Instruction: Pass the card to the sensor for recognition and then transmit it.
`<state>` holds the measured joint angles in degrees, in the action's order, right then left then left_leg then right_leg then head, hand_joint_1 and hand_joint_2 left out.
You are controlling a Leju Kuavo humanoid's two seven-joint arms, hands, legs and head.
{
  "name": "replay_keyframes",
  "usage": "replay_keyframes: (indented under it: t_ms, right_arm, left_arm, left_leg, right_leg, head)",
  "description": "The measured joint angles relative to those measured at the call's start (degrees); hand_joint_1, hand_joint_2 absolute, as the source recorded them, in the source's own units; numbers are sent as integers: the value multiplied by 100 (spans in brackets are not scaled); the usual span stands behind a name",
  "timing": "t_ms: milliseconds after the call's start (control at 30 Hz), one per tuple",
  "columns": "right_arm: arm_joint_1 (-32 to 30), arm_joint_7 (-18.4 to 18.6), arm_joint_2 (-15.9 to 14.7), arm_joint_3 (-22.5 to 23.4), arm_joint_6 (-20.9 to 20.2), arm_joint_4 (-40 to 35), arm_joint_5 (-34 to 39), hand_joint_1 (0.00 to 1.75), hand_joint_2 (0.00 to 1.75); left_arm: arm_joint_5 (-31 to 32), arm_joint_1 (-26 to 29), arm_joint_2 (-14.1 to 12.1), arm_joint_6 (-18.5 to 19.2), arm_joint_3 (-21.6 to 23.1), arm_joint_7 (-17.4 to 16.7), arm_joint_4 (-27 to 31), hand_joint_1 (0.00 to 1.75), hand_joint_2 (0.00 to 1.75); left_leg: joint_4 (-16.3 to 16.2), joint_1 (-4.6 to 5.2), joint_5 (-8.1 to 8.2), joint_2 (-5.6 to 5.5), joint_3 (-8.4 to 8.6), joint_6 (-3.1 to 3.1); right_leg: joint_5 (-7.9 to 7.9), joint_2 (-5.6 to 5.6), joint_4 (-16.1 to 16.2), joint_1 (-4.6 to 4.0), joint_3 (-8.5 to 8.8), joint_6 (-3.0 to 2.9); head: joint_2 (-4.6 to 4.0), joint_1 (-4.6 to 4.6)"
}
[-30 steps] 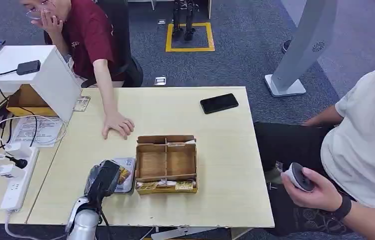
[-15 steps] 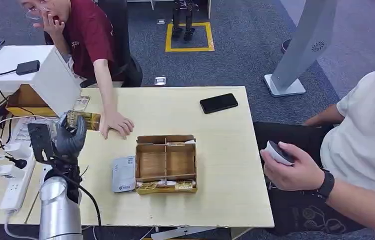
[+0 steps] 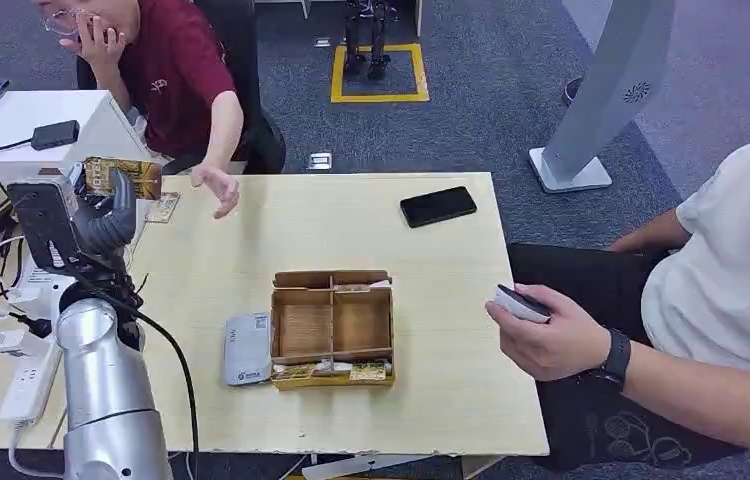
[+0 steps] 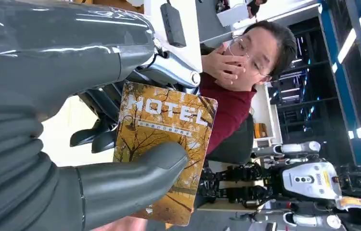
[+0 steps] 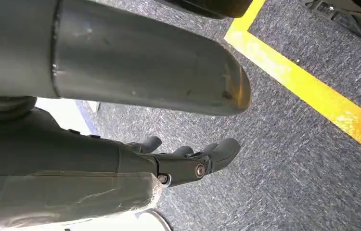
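Observation:
My left hand [image 3: 101, 225] is raised over the table's far left side and holds a yellow hotel card [image 3: 123, 177] upright. Up close, the thumb [image 4: 135, 178] presses the card [image 4: 164, 144] against the darker fingers behind it. The grey-white sensor [image 3: 248, 348] lies flat on the table, next to a wooden box [image 3: 332, 325], well to the right of and nearer than my left hand. A person in a red shirt holds a hand [image 3: 213, 187] in the air just right of the card. My right hand [image 5: 193, 159] hangs over carpet with nothing in it, fingers stretched out.
Another card [image 3: 162, 207] lies on the table below the held one. A black phone [image 3: 438, 206] sits at the far right of the table. A white power strip [image 3: 26, 370] and cables lie at the left. A seated person at the right holds a small device [image 3: 521, 303].
My left hand has lifted the card away from the sensor and carried it up to the far left. The red-shirted person's hand has risen off the table.

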<state>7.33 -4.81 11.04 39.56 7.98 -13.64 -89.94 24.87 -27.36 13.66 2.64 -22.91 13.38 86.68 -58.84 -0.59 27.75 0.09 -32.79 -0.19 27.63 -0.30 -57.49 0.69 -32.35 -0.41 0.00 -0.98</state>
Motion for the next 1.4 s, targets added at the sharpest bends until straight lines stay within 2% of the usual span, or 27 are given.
replay_keyframes:
  t_ms: [100, 267, 433, 567, 733, 767, 1200, 1400]
  right_arm:
    - [0, -2, 0, -4, 0, -2, 0, 0, 0]
    - [18, 0, 0, -114, -18, -7, 0, 0, 0]
    - [39, 7, 7, -236, -37, -7, 0, 0, 0]
    - [46, -59, 15, -301, -22, -7, 0, 0, 0]
    - [24, -125, 15, -341, 15, -7, 0, 0, 0]
    - [18, -142, 15, -350, 18, -7, 0, 0, 0]
    - [0, -155, 13, -383, 20, -7, 0, 0, 0]
    - [0, -138, 13, -383, 20, -7, 0, 0, 0]
  left_arm:
    - [92, -11, 7, -15, -24, 9, 0, 175, 175]
    - [969, -341, -33, -158, -52, -42, -4, 175, 175]
    - [2169, -738, -158, -597, -55, -247, -153, 175, 175]
    - [3065, -894, -240, -994, -72, -267, -391, 175, 175]
    - [3279, -838, -282, -1119, -79, -208, -549, 175, 175]
    - [3281, -826, -282, -1121, -83, -186, -575, 0, 175]
    - [3213, -776, -280, -1034, -175, -155, -730, 0, 175]
    - [3130, -798, -271, -879, -236, -448, -828, 0, 175]
  left_leg:
    - [0, 0, 0, 0, 0, 0]
    - [0, -1, -1, 1, 0, 0]
    - [-1, -1, -2, 2, 0, -1]
    - [-1, 0, -1, 2, 1, -1]
    - [-1, 0, -1, 2, -2, -1]
    - [-1, 0, -1, 2, -2, -1]
    - [-1, -1, -1, 2, -2, -1]
    - [-1, 0, -1, 4, -2, -1]
  right_leg:
    - [0, 0, 0, 0, 0, 0]
    - [-2, 0, 0, 0, -1, 1]
    - [-4, 1, 0, 0, -1, 0]
    - [-3, 1, 0, 0, -1, 0]
    - [-3, 2, 0, 0, -2, 0]
    - [-3, 2, 0, 0, -2, 0]
    - [-3, 2, 0, 0, -4, 0]
    - [-3, 5, 0, 0, -5, 0]
  head:
    - [0, -2]
    - [0, 0]
    - [0, -2]
    - [0, -2]
    - [0, 0]
    - [0, 0]
    - [0, 0]
    - [0, 0]
